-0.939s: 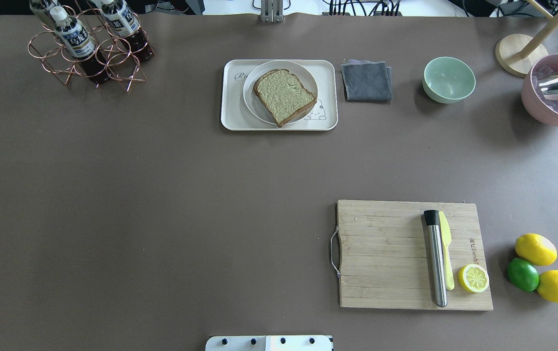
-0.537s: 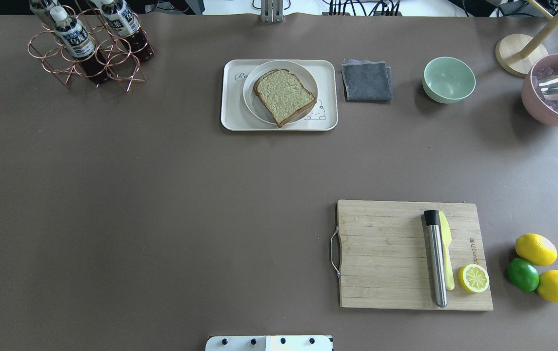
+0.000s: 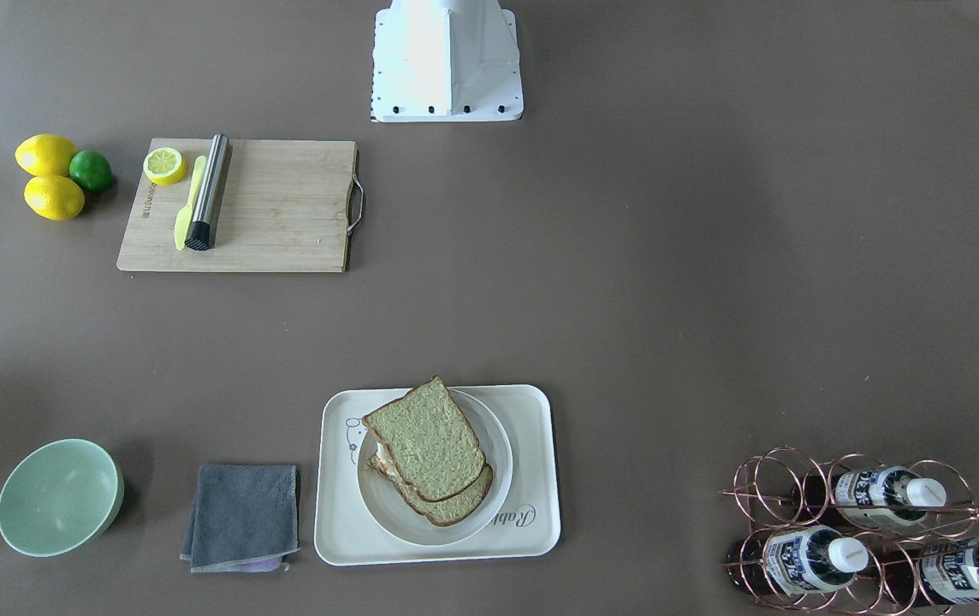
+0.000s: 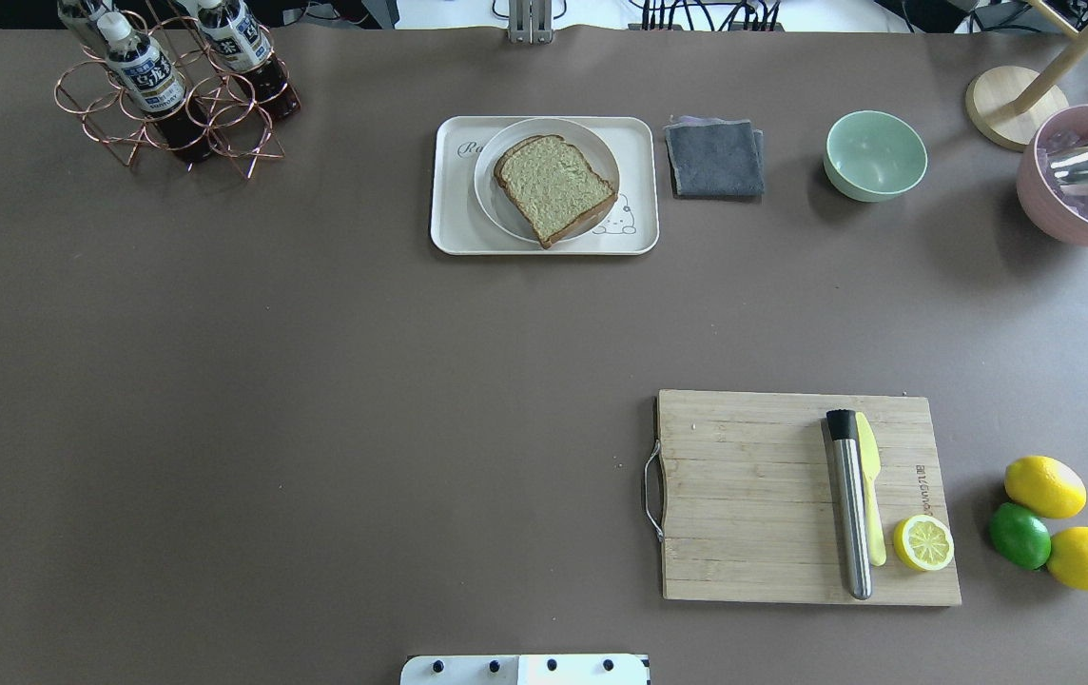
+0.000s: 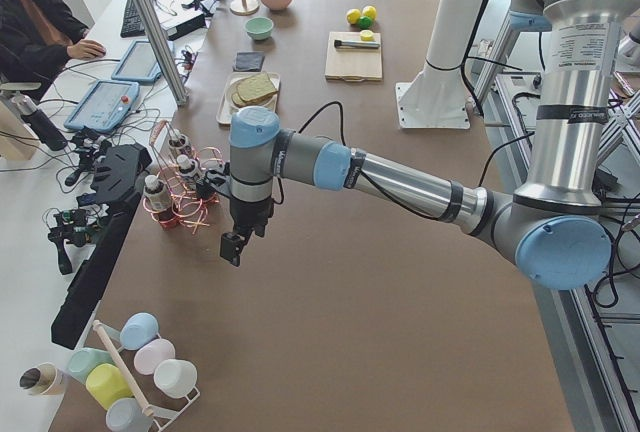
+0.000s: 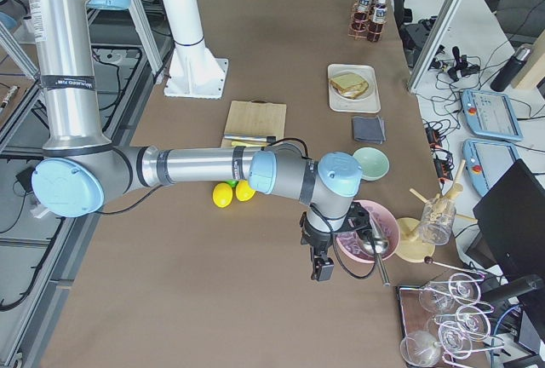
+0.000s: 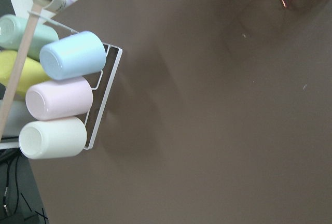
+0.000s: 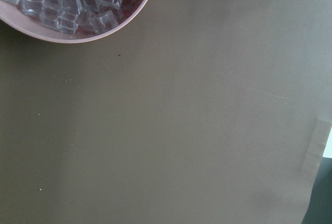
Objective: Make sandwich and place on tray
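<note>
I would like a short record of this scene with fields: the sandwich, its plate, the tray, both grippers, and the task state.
sandwich: two bread slices stacked, top one shifted off the lower
plate: round, white, under the sandwich, on the tray
tray: cream, beside the grey cloth
left gripper: over bare table near the bottle rack; open and empty
right gripper: by the pink ice bowl; empty, open or closed unclear
task state: sandwich appears placed
</note>
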`<state>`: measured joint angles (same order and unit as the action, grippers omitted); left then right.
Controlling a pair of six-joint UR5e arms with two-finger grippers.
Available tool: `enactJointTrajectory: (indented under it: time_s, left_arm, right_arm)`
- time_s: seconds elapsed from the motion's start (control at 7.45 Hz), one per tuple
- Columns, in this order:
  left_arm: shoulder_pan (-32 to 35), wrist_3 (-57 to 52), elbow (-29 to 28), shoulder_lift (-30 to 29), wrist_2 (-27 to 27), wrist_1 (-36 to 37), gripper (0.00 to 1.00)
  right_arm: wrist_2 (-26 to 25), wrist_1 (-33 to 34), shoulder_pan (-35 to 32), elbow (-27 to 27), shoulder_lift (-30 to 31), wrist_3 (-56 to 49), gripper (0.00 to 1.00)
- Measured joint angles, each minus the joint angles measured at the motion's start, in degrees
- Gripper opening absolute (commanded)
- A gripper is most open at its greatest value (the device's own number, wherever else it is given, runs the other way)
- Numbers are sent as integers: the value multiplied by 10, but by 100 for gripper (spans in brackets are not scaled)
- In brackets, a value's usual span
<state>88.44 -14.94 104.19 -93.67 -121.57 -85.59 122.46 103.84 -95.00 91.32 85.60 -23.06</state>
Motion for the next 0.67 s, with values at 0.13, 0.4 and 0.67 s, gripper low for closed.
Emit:
enactJointTrajectory:
  time_s: [0.13, 0.4, 0.67]
  left_arm:
    - [2, 1, 4, 25, -32, -7, 98]
    - [3, 31, 8, 49, -86, -13, 98]
    - [4, 55, 12, 69, -96, -15, 98]
  right_arm:
    - [36, 7, -3, 2, 8, 1, 100]
    - [92, 8, 4, 4, 14, 15, 100]
    - [101, -9, 40, 8, 7, 80, 100]
